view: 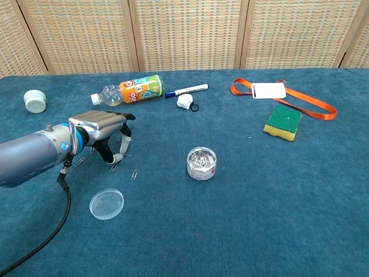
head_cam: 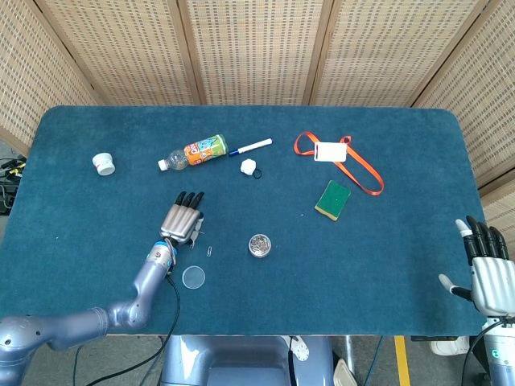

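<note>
Left hand (view: pixel 104 130) hovers palm-down low over the blue cloth-covered desk (view: pixel 277 219), thumb and forefinger brought together, tips pointing down at a scatter of small silver paper clips (view: pixel 134 173). Holding nothing. Whether a fingertip actually contacts a clip or the cloth cannot be told from the chest view. The head view shows the same hand (head_cam: pixel 183 219) with fingers close side by side.

Clips: about four loose ones visible around the hand in the chest view; others may be hidden under it. Thin bent wire, lying flat, one just beside the fingertips, one near the wrist side.

Outward from there:
- One clear round plastic lid (view: pixel 106 203), flat on the desk, near the forearm, on the side toward the camera.
- One small clear round tub filled with paper clips (view: pixel 202 163), open top, upright, off to the hand's right.
- One plastic bottle with orange label (view: pixel 128 91) lying on its side, beyond the hand.
- One white-barrelled marker with blue cap (view: pixel 186 90), just past the bottle's base.
- One crumpled white lump (view: pixel 184 101) with a small black ring touching it.
- One white round cap (view: pixel 34 101), far left.
- One green-and-yellow sponge (view: pixel 283 122).
- One orange lanyard with white badge card (view: pixel 268 91).

Right hand (head_cam: pixel 486 269) sits at the desk's right near corner, fingers straight and apart, holding nothing, well apart from everything.
</note>
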You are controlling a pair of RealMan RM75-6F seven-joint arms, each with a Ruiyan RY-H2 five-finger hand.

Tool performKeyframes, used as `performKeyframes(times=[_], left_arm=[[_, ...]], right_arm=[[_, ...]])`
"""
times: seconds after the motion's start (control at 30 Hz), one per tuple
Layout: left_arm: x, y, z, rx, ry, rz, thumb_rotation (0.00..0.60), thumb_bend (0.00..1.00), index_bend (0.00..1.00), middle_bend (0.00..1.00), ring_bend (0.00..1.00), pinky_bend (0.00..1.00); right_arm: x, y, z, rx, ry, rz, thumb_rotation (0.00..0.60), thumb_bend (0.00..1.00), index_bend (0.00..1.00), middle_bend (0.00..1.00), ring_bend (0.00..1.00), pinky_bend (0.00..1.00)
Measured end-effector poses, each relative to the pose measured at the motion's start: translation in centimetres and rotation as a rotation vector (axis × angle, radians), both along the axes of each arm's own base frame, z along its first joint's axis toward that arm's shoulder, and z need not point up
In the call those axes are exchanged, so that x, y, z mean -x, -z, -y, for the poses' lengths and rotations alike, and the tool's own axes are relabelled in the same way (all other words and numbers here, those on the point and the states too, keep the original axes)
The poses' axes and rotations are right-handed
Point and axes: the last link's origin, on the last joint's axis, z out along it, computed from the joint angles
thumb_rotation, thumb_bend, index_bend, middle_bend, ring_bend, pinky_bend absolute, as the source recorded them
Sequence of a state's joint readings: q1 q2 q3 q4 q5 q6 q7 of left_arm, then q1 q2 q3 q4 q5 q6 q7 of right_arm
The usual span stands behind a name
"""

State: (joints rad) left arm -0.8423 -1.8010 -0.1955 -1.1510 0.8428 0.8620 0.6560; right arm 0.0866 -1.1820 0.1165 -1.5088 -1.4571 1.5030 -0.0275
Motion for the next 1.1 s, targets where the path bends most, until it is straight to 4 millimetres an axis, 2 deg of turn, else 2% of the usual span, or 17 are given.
performKeyframes(times=[0.33, 0.53, 0.73, 0.87, 1.1], left_arm=[[0.0, -1.1, -0.2, -0.023, 0.005, 0.005, 0.6, 0.49, 0.66, 0.0, 0.0, 0.0], [-0.8, -2.1, 0.0, -0.029, 0.021, 0.047, 0.6, 0.5, 0.67, 0.0, 0.0, 0.0], [-2.8, -3.7, 0.7, -0.031, 0.073, 0.123, 0.6, 0.5, 0.67, 0.0, 0.0, 0.0], [-4.8, -4.7, 1.8, -0.017, 0.139, 0.171, 0.6, 0.5, 0.67, 0.0, 0.0, 0.0], [-7.8, -3.5, 3.5, 0.037, 0.217, 0.191, 0.6, 0.5, 0.67, 0.0, 0.0, 0.0]], right_arm=[[-0.1, 0.1, 0.0, -0.002, -0.003, 0.0, 0.6, 0.0, 0.0, 0.0, 0.0, 0.0], [-0.2, 0.1, 0.0, -0.002, -0.004, 0.001, 0.6, 0.0, 0.0, 0.0, 0.0, 0.0], [-0.3, 0.1, 0.0, 0.0, -0.005, 0.003, 0.6, 0.0, 0.0, 0.0, 0.0, 0.0], [-0.3, 0.2, 0.0, -0.003, -0.007, 0.002, 0.6, 0.0, 0.0, 0.0, 0.0, 0.0], [-0.3, 0.3, 0.1, -0.011, -0.007, 0.0, 0.6, 0.0, 0.0, 0.0, 0.0, 0.0]])
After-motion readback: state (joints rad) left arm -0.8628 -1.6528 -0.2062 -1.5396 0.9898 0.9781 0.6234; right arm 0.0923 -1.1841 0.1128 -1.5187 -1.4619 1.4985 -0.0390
